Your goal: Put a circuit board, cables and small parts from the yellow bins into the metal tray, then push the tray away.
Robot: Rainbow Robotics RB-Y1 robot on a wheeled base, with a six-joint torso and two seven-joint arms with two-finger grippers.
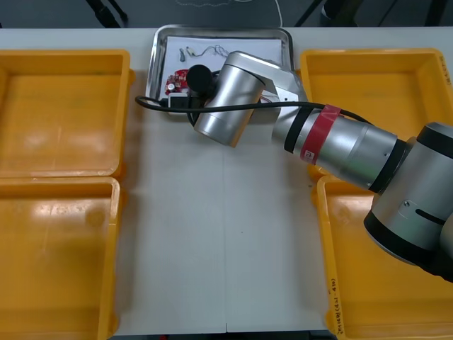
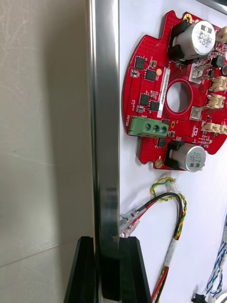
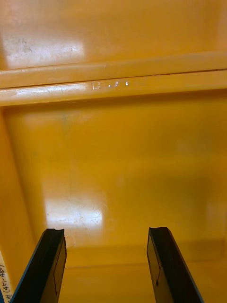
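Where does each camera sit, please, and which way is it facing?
Front: above the arms, looking steeply down at the table; the right arm reaches to the tray.
Right wrist: on that wrist, looking along the tray's rim; the right hand is shut on it.
Left wrist: on that wrist, looking into a bin; the left hand is open.
Shared: front and right wrist both show tray and board.

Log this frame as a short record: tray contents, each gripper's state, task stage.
tray: metal tray, white inside, at the table's far edge
contents: red circuit board; red and yellow cable; blue and white cable
right gripper: shut on the tray's rim, one finger on each side
left gripper: open, over a yellow bin
stage: tray loaded; the push away probably comes next
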